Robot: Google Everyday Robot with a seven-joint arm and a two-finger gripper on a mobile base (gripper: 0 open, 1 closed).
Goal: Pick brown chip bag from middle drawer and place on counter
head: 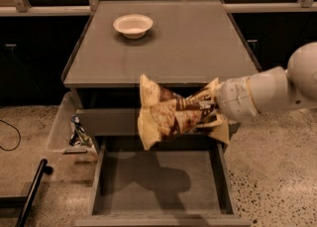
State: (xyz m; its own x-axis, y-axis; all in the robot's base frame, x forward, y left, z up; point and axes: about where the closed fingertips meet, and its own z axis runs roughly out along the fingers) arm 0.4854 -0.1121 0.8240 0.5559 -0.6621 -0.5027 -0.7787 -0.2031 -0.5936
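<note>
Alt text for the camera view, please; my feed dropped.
The gripper holds the brown chip bag in the air above the open middle drawer, in front of the counter. A white bowl sits on the counter's far left.
</note>
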